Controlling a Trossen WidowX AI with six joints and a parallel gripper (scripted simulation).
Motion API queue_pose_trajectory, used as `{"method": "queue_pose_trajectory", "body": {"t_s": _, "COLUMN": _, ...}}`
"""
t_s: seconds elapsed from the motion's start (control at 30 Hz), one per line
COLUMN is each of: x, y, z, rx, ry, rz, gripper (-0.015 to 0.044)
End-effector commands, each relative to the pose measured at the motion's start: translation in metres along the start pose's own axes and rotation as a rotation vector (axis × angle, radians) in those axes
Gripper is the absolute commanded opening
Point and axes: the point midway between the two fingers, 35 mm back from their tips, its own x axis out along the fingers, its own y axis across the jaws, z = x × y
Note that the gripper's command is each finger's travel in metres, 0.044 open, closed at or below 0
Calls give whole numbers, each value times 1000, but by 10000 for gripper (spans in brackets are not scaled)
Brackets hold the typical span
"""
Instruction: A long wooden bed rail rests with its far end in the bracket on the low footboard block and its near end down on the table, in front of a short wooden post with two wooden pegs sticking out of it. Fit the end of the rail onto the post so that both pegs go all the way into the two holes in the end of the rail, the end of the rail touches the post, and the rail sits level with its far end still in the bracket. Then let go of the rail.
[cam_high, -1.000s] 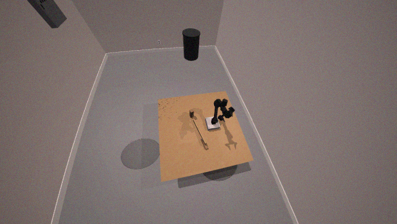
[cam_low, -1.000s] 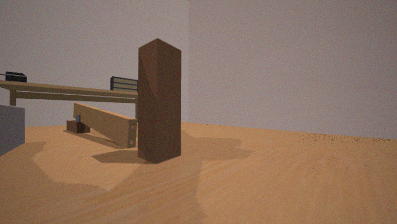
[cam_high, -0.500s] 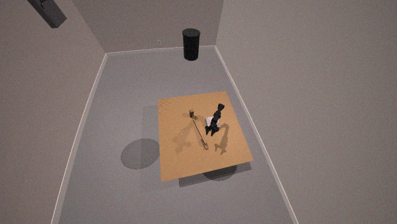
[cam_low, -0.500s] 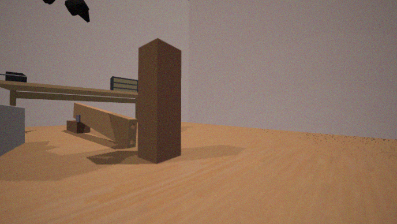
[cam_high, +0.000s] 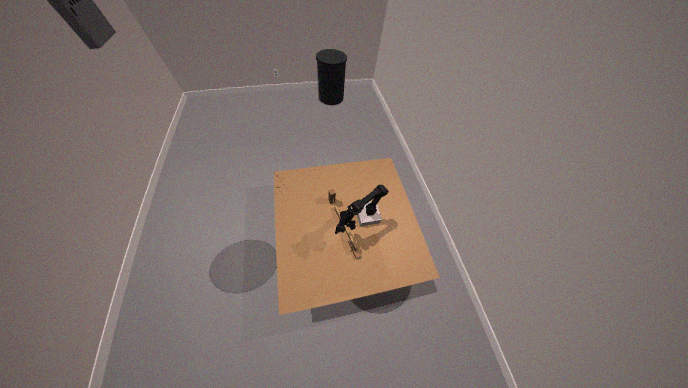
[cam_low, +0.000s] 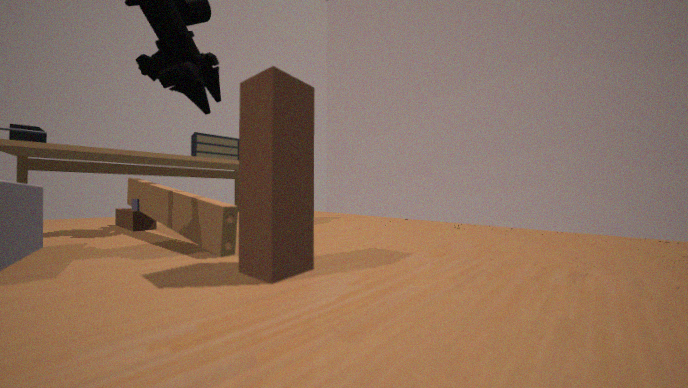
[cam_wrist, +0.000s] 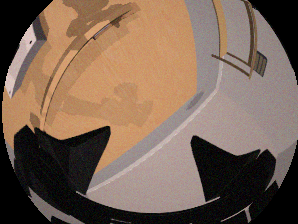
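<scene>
Above the rail (cam_low: 185, 212) the tool (cam_low: 207, 95) hangs wide open with nothing in it, while the rail's near end lies on the worktop (cam_low: 450, 310) just beside the post (cam_low: 276, 175), far end up on the low block (cam_low: 134, 219).

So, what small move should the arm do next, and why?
Probably lower the open tool toward the rail and straddle it. The tool holds nothing and hangs above the rail, whose near end rests on the table beside the post, not yet raised onto the pegs.
</scene>
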Motion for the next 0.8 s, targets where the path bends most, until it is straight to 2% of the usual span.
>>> {"method": "queue_pose_trajectory", "body": {"t_s": 0.0, "x": 28, "y": 66, "z": -25, "rx": 157, "ry": 9, "rz": 206, "gripper": 440}}
{"method": "queue_pose_trajectory", "body": {"t_s": 0.2, "x": 45, "y": 165, "z": -44, "rx": 405, "ry": -4, "rz": 481, "gripper": 440}}
{"method": "queue_pose_trajectory", "body": {"t_s": 0.4, "x": 40, "y": 256, "z": -39, "rx": 668, "ry": -44, "rz": 729, "gripper": 440}}
{"method": "queue_pose_trajectory", "body": {"t_s": 0.77, "x": 42, "y": 262, "z": -37, "rx": 682, "ry": -47, "rz": 741, "gripper": 440}}
